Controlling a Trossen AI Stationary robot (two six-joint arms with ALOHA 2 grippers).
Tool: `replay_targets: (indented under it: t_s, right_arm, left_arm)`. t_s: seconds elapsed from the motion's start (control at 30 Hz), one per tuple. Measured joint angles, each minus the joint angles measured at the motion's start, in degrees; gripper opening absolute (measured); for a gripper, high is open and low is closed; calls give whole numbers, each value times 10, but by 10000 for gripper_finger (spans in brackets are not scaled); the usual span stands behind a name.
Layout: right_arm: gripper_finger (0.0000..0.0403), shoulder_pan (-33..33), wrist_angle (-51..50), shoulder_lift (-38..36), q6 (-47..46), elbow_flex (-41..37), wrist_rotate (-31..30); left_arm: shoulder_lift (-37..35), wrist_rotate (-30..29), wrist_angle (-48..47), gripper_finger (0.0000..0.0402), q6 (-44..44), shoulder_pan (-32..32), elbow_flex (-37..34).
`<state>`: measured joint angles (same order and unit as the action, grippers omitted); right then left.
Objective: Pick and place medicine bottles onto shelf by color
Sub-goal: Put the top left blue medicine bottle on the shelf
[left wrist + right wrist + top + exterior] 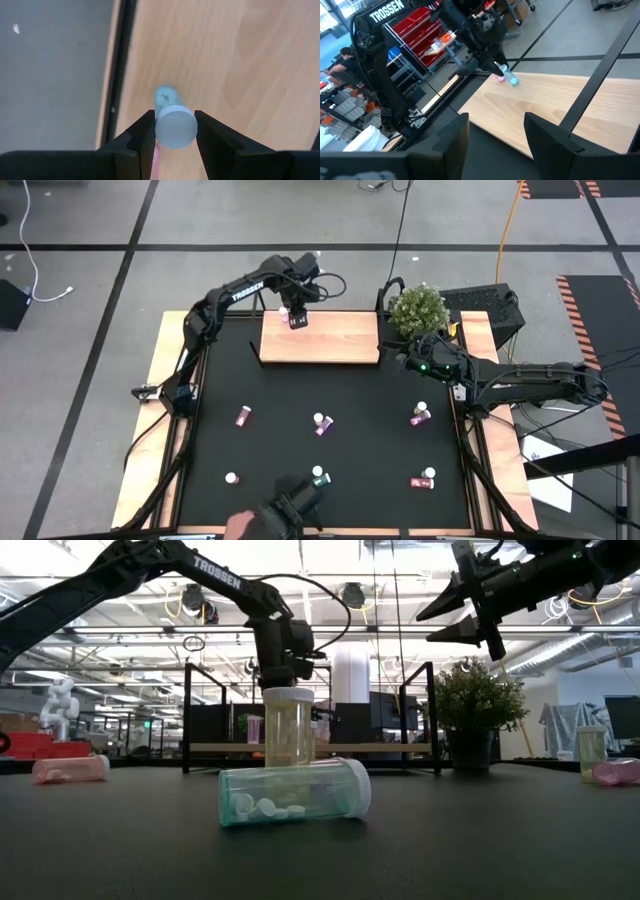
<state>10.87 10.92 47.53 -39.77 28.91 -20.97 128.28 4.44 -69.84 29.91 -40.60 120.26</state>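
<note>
Left claw (174, 131) over the far left part of the shelf (330, 340), pinching a blue bottle (172, 120) by its white cap – bottle just above the light wood, beside a pink bottle (499, 77). Right claw (495, 131) raised near the shelf's right end by the potted plant (418, 308), fingers spread, nothing between them – remaining bottles scattered on the black table (360, 430)

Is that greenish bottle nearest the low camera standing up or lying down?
Lying down. The greenish bottle rests on its side on the black tabletop, white cap pointing sideways, with white pills settled along its lower wall.
</note>
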Motion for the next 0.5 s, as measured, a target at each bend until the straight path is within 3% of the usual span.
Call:
replay_targets:
  t_s: [0.37, 0.5]
  right_arm:
    - [185, 0, 0, 0, 1, 0, 1]
    - [185, 0, 0, 0, 4, 0, 2]
  left_arm:
    - [-1, -18, 11, 130, -18, 3, -3]
    - [-1, -22, 13, 147, -37, 2, -2]
